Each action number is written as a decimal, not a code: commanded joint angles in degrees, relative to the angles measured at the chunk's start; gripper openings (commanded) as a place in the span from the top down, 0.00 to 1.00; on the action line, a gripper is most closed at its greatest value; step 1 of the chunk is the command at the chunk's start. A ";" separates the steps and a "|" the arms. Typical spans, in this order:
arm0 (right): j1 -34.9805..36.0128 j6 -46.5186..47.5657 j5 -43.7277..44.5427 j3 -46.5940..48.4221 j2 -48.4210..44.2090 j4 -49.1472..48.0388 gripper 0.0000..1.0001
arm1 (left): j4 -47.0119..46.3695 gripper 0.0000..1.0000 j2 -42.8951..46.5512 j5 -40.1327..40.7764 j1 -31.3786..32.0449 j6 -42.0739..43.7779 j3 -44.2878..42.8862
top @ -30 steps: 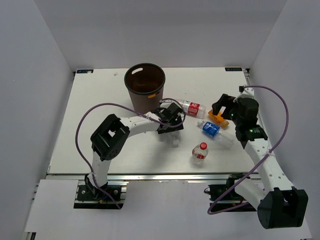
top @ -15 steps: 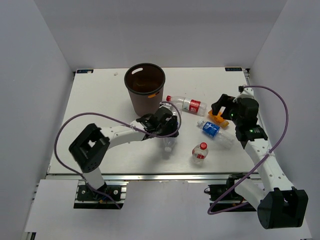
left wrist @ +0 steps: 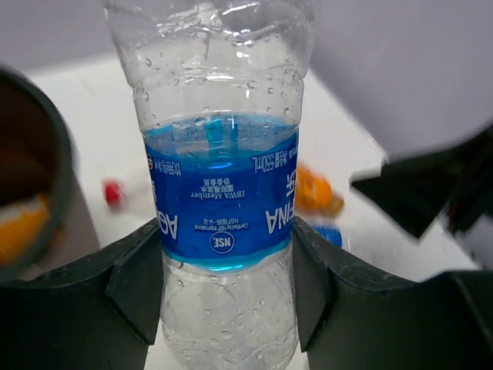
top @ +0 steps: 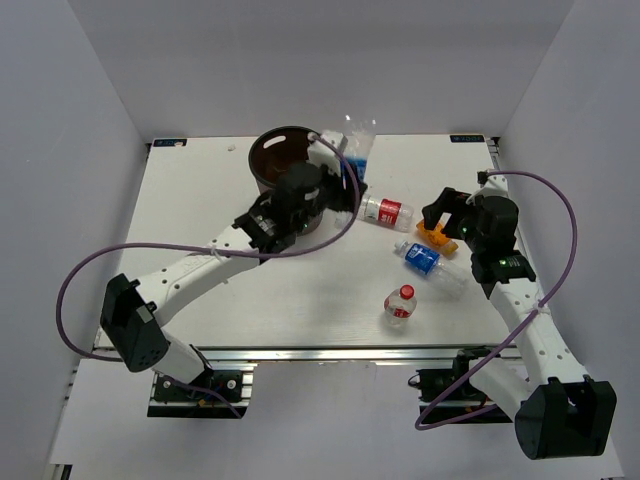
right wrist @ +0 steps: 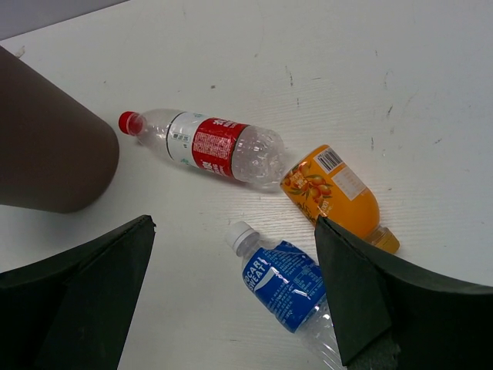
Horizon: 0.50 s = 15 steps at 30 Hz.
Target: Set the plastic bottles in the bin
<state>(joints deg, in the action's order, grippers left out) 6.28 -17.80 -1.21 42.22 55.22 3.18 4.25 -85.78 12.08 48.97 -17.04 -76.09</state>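
Top external view shows the left gripper [top: 345,178] clamped on a clear bottle with a blue label [top: 356,145], just beside the right rim of the brown bin [top: 272,160]. In the left wrist view its 2 fingers [left wrist: 135,281] press on both sides of the label, and this bottle stands upright between them. Inside the bin, at the left edge of that view, something orange [left wrist: 19,223] is visible.

The right gripper [top: 445,215] has its fingers wide apart and holds nothing. It hangs over an orange bottle [top: 436,236] that lies on the table [top: 200,200]. Near it lie a red-label bottle [top: 385,211], with its red cap toward the bin, and a second blue-label bottle [top: 424,259]. There is 1 more red-capped bottle [top: 400,303], standing upright, nearer to the arm bases.
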 commanded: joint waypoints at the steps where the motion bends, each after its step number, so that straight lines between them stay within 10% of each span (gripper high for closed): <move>1: -0.13 0.49 -0.90 0.59 -0.03 -2.04 0.11 | -5.64 0.56 1.23 6.37 -5.10 6.93 -7.04; 15: -0.04 4.35 -5.46 -1.35 1.99 -8.10 0.11 | -39.72 0.32 -3.25 -11.99 -25.58 12.82 4.46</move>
<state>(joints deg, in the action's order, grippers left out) 6.28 -15.68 -3.79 41.69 57.08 -0.03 -24.45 -88.23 5.65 25.19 -5.15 -73.49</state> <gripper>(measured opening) 0.895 0.685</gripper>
